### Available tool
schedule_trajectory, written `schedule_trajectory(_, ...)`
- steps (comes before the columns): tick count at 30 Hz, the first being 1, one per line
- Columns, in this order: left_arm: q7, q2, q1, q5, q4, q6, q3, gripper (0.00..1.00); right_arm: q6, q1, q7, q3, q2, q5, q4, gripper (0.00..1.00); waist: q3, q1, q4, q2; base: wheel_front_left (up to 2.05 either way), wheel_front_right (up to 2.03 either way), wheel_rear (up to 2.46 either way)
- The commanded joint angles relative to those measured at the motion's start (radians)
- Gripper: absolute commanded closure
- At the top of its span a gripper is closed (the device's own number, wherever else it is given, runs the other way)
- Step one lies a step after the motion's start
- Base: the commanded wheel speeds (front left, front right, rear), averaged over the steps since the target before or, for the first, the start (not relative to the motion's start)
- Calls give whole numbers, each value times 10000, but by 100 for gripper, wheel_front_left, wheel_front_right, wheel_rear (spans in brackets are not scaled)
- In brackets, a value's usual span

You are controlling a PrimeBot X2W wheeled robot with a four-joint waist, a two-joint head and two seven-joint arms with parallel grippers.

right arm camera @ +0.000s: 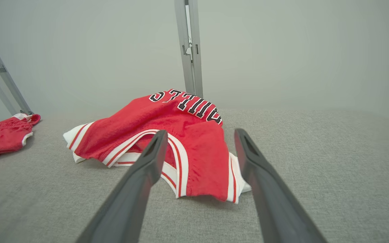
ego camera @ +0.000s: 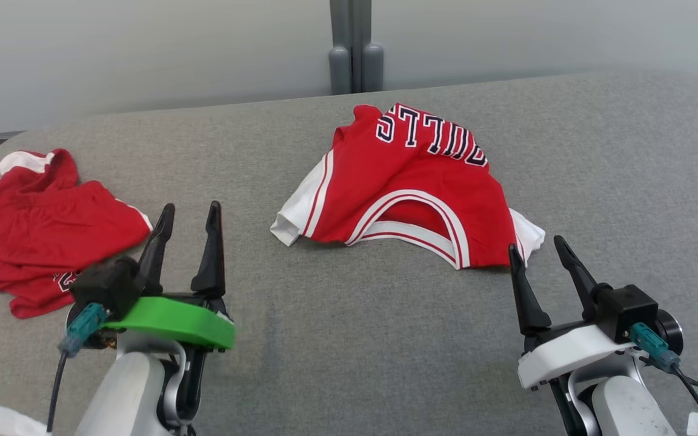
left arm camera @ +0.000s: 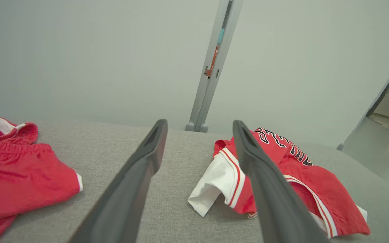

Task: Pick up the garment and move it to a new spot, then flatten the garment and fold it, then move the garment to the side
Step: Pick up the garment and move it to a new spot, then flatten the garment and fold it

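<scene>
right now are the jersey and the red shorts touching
Apart. The head view shows bare grey surface between the jersey and the red shorts.

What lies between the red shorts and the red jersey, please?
Bare grey surface lies between shorts and jersey, as the head view shows; the open left gripper stands before that gap.

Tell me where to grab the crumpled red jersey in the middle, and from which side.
Probably its white sleeve at the near left corner, coming low from the robot's side with the left gripper: it sticks out flat from the bunched jersey, free on the grey surface.
</scene>
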Motion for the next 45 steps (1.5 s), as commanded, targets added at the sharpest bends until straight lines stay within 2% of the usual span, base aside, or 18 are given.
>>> schedule_trajectory(1,-2,79,399,224,-319,37,166,0,-10,172,29,-48,-30,-47,-28,0,-235,0,369,0,0,0,0)
schedule_trajectory(8,-4,177,1853,1139,-1155,89,926,0,-10,258,55,-118,-28,-11,-26,0,-352,0,532,0,0,0,0)
schedule_trajectory(13,-4,35,2630,1290,-1237,189,1404,0,-10,370,16,-334,-28,-63,48,0,-506,0,485,0,0,0,0)
schedule_trajectory(20,-5,113,3225,1724,-1360,19,1824,0,-9,585,-39,-697,-28,-180,69,0,-621,0,367,0,0,0,0)
schedule_trajectory(25,-4,94,3384,1825,-1220,-84,1984,0,-10,682,29,-843,-27,-283,40,0,-650,0,328,0,0,0,0)
schedule_trajectory(45,20,69,2908,1862,-1015,83,1851,0,-9,657,46,-988,-28,83,119,0,-577,0,573,0,0,0,0)
